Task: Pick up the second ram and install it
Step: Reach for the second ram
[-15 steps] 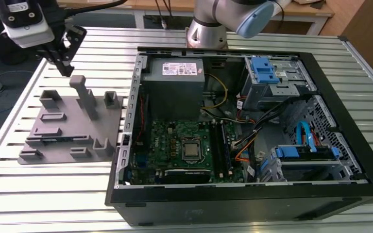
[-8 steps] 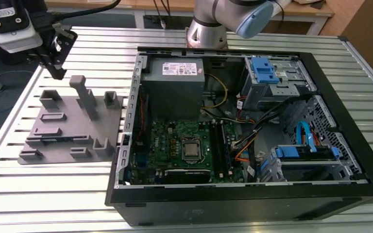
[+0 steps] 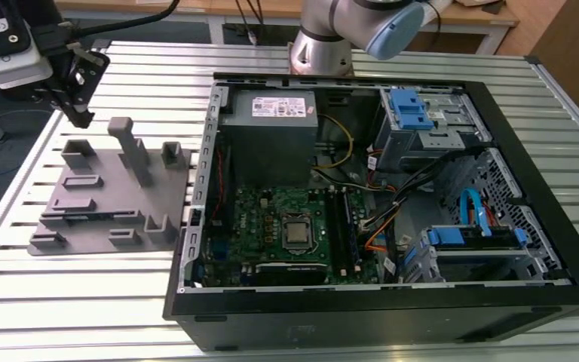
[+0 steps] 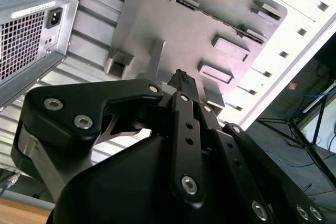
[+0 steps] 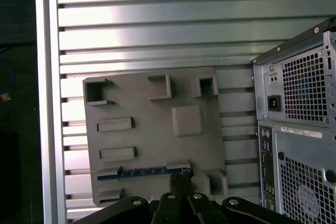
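Observation:
The second ram [image 5: 142,171] is a thin dark stick with a bluish edge. It stands on edge in a slot of the grey fixture block [image 5: 157,140], and in the second wrist view it shows as a dark line [image 4: 226,22]. My gripper [image 3: 81,117] hangs above the far end of the fixture [image 3: 108,196], clear of it. Its fingers are shut together with nothing between them, and the tips [image 5: 181,179] point down near one end of the stick. The motherboard [image 3: 289,226] lies inside the open computer case [image 3: 531,196].
The open case takes up the exterior view's right, with a power supply [image 3: 269,113], cables and blue drive brackets [image 3: 410,109]. Its rear panel [image 5: 299,108] stands close beside the fixture. A tall grey post [image 3: 130,147] rises from the fixture. The slatted metal table [image 3: 68,302] lies underneath.

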